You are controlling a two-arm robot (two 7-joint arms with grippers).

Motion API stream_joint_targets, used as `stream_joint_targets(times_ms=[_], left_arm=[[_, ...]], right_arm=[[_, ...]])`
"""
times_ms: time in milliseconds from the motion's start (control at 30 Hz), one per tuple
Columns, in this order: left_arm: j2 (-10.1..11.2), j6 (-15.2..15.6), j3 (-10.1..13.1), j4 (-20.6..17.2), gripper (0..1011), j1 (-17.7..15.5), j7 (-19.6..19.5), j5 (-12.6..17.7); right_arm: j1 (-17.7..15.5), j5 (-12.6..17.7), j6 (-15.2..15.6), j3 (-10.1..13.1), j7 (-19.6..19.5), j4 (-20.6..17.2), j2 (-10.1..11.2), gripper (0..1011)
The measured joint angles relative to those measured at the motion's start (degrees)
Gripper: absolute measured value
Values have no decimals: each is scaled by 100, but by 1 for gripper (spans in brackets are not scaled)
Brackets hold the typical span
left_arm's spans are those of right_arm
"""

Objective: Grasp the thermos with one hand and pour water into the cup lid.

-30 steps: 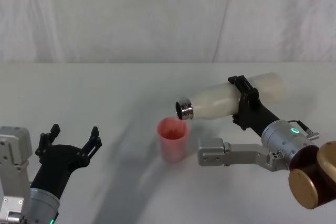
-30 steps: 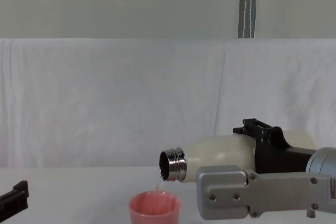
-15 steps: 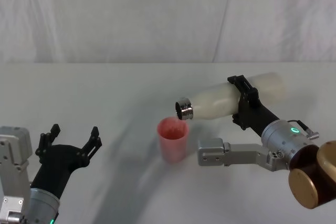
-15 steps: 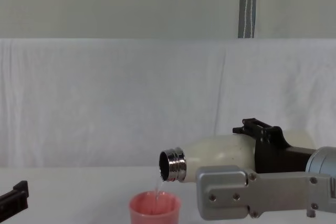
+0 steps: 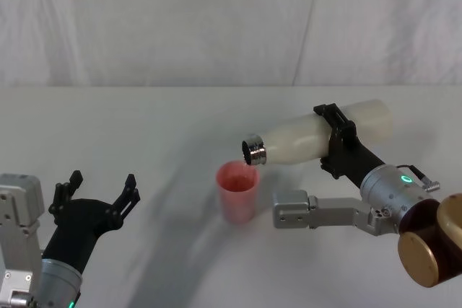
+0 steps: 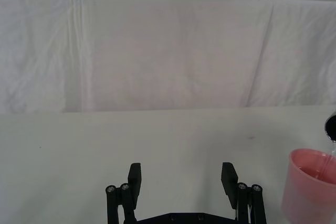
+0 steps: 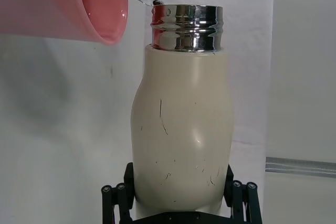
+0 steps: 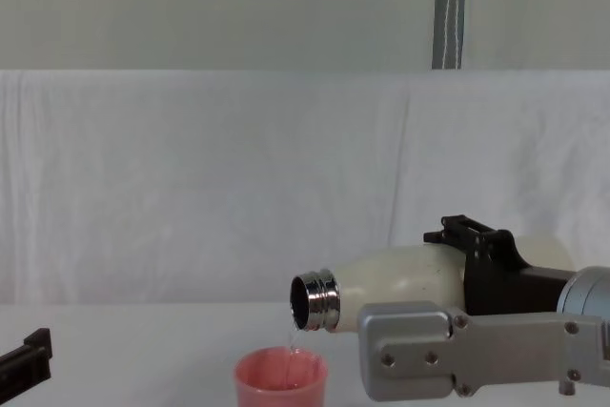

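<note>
The right pincer (image 5: 336, 143) is clamped around the body of the thermos (image 5: 310, 137) and holds it nearly level, its chrome neck just above the cup lid (image 5: 237, 191) on the surface (image 5: 144, 128). A thin stream falls into the cup. The tilt should be kept gentle and the neck above the rim. The left pincer (image 5: 97, 191) waits spread wide, holding nothing, well apart.

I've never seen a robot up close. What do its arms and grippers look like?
Both grippers, left and right, are black, each with two slim fingers on bolted linkages. Behind them sit silver-grey metal wrists with a small green light and a boxy grey bracket. The right arm ends in a bronze-coloured round joint, with a thin cable loop near the wrist.
</note>
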Motion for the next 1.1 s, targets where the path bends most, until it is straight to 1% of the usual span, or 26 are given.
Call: stream_joint_targets(times_ms=[900, 1033, 1100], left_arm=[[0, 0, 0, 0, 1001, 0, 0, 0], [0, 0, 1, 0, 1001, 0, 0, 0], [0, 0, 0, 0, 1001, 0, 0, 0]], right_arm=[[-12, 0, 14, 13, 5, -4, 6, 962], [-30, 68, 9, 53, -4, 2, -12, 962], [-60, 170, -3, 103, -19, 3, -39, 962]])
